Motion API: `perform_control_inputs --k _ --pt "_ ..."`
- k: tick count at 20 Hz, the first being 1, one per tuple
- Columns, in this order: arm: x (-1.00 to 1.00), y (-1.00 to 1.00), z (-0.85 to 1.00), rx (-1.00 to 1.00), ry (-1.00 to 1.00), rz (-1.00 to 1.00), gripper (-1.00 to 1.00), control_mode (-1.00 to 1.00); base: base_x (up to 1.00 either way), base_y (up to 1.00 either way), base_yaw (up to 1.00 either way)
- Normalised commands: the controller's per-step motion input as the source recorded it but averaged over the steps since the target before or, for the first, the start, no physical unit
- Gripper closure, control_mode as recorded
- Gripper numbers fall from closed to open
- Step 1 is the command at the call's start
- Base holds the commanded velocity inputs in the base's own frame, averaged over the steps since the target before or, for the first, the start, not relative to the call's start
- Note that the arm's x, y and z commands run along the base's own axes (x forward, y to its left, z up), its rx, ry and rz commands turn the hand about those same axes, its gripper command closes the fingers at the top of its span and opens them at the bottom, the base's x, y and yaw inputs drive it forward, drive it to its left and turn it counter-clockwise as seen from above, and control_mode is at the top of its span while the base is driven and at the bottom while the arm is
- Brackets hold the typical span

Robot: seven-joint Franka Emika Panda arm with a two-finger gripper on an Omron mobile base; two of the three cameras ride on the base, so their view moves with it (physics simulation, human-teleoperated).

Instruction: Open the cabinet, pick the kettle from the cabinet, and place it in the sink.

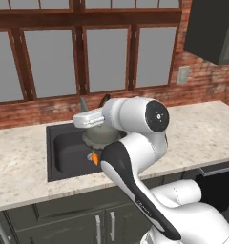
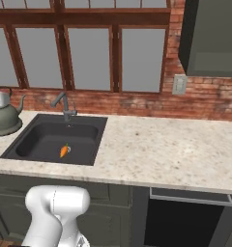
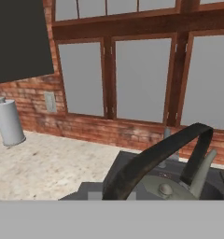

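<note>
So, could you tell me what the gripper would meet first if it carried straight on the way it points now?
Probably the brick wall below the window, beyond the sink. The kettle it holds rides along; depth is unclear.

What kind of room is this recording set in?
A rendered home kitchen, by the look of it: a dark sink with a faucet set in a speckled stone counter, a brick wall with windows behind.

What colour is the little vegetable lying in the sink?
Orange with a green top; the carrot shows best in the right base view.
</note>
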Motion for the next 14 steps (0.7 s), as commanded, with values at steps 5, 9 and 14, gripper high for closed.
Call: perform_control_inputs --k 5,9,14 --pt "0.00 0.00 0.00 0.00 0.00 0.00 1.00 1.00 -0.28 0.33 -0.14" --pt "0.00 0.00 0.00 0.00 0.00 0.00 1.00 1.00 -0.16 0.27 -0.09" --pt "0.00 0.00 0.00 0.00 0.00 0.00 1.00 1.00 0.00 0.02 0.00"
